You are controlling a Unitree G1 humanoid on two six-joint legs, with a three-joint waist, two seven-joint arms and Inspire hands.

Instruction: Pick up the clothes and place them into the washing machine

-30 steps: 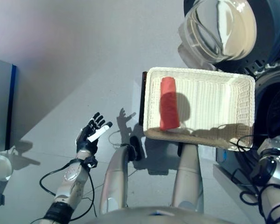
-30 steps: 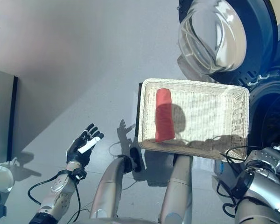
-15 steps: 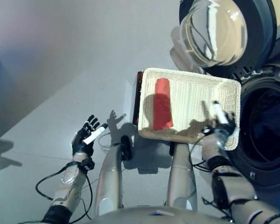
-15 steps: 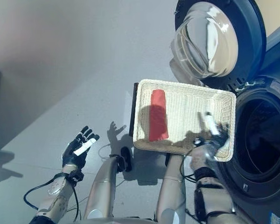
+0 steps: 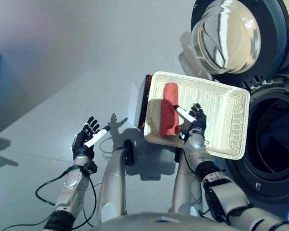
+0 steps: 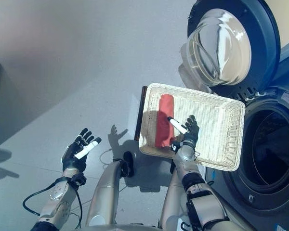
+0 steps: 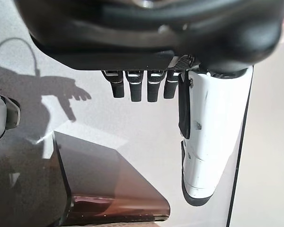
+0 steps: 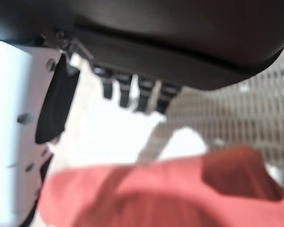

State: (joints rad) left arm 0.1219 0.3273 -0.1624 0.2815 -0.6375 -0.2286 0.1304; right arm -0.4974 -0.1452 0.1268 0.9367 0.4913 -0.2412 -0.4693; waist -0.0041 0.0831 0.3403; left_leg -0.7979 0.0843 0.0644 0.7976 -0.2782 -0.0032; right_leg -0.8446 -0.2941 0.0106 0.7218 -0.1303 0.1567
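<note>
The washing machine (image 5: 274, 139) is the biggest thing here. It stands at the right side of the head views, dark grey, with its round hole open and dark inside. Its door (image 5: 236, 36) is swung wide open above it — a big dark ring with a clear bowl-shaped window in the middle.

The floor (image 5: 62, 62) is plain pale grey and fills the left part of the views.

Just beside the machine's hole is a white woven basket (image 5: 221, 115). It is a rectangle with low walls, and its right corner lies over the edge of the machine. A thin dark board (image 5: 145, 101) shows along the basket's left side.

Inside the basket, by its left wall, lies a red cloth (image 5: 169, 108). It is folded into a long strip.

The right hand (image 5: 196, 121) is over the basket, just to the right of the red cloth. Its fingers are straight and spread, and its white-covered thumb points toward the cloth. The right wrist view shows the cloth very close below the hand, but the hand holds nothing.

The left hand (image 5: 86, 139) hangs over the bare floor, well apart from the basket — fingers loose and spread, holding nothing.
</note>
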